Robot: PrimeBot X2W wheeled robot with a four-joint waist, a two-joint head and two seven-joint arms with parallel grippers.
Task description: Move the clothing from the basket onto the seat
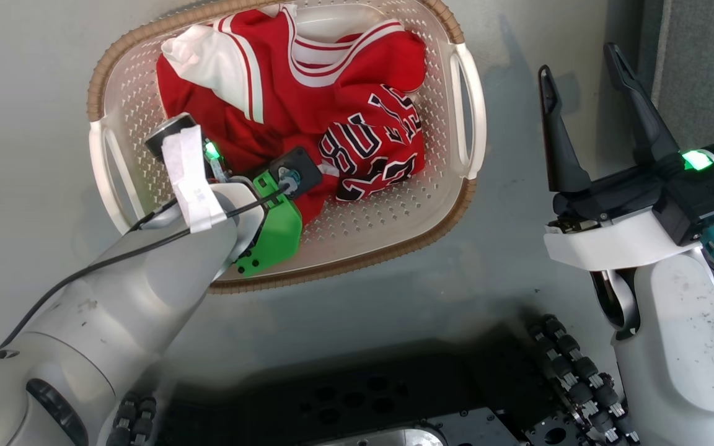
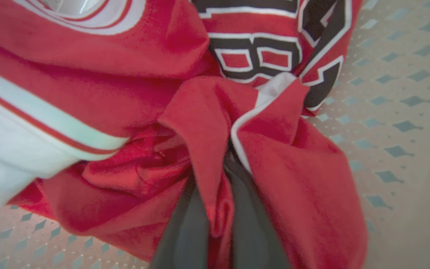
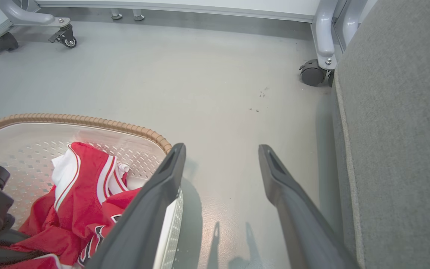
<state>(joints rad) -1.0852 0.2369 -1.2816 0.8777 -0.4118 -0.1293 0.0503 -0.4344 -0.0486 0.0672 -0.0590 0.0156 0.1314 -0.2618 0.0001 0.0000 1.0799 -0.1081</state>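
The clothing [image 1: 307,105] lies heaped in the basket [image 1: 470,105] on the floor [image 3: 215,74]. The left tool [image 2: 220,179] is down in the basket, clenched on a red fold of the clothing. The right tool [image 1: 580,62] hangs released over the floor, between the basket and the seat [image 3: 398,130] at right.

Clothing [image 1: 307,99] heaps the middle and far-left of the basket [image 1: 382,210], with bare perforated bottom along its left, right and near sides. The left end effector [image 2: 215,186] sits down in the pile, fingers clamped on a red fold, and its arm [image 1: 146,266] crosses the basket's near-left side. The right end effector [image 1: 580,65] hangs spread wide over a free strip of floor [image 1: 512,248] between the basket's right handle [image 1: 471,111] and the seat [image 3: 398,130], with a caster [image 3: 312,73] at the strip's far end beside the seat.
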